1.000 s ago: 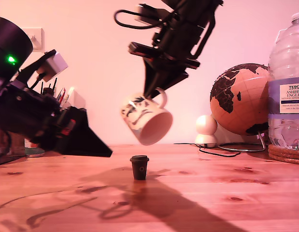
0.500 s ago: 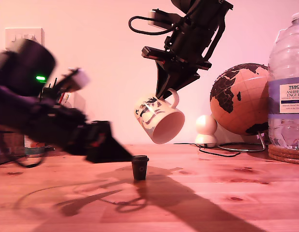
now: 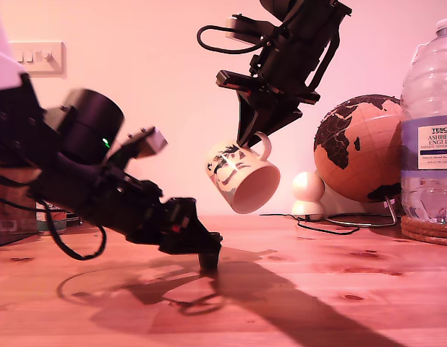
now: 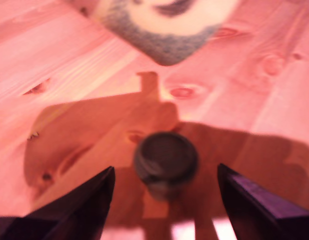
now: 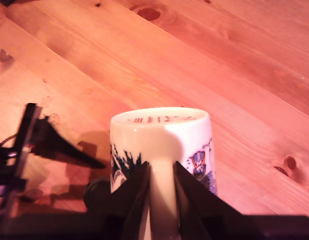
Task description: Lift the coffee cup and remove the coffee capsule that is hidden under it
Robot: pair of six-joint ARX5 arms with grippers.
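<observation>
The white coffee cup point(image 3: 241, 177) with a dark print hangs tilted in the air, mouth facing down and toward the exterior view's right. My second gripper point(image 3: 254, 139) is shut on its loop handle; the second wrist view shows the cup point(image 5: 162, 132) pinched at the handle by that gripper point(image 5: 161, 170). Below it the small dark coffee capsule point(image 3: 208, 259) stands upright on the wooden table point(image 3: 339, 289). My first gripper point(image 3: 207, 249) reaches in low from the exterior view's left. It is open, with the capsule point(image 4: 166, 161) between the fingers of the gripper point(image 4: 165, 169), untouched on either side.
A globe point(image 3: 361, 148), a small white round object point(image 3: 308, 194) and a large water bottle point(image 3: 430, 137) on cork mats point(image 3: 426, 231) stand at the exterior view's right rear. A thin cable point(image 3: 321, 228) runs along the table there. A wall switch point(image 3: 39, 58) is behind the first arm.
My first arm has swung in from the exterior view's left and lowered its open jaws around the capsule. The lifted cup has drifted slightly toward that view's right.
</observation>
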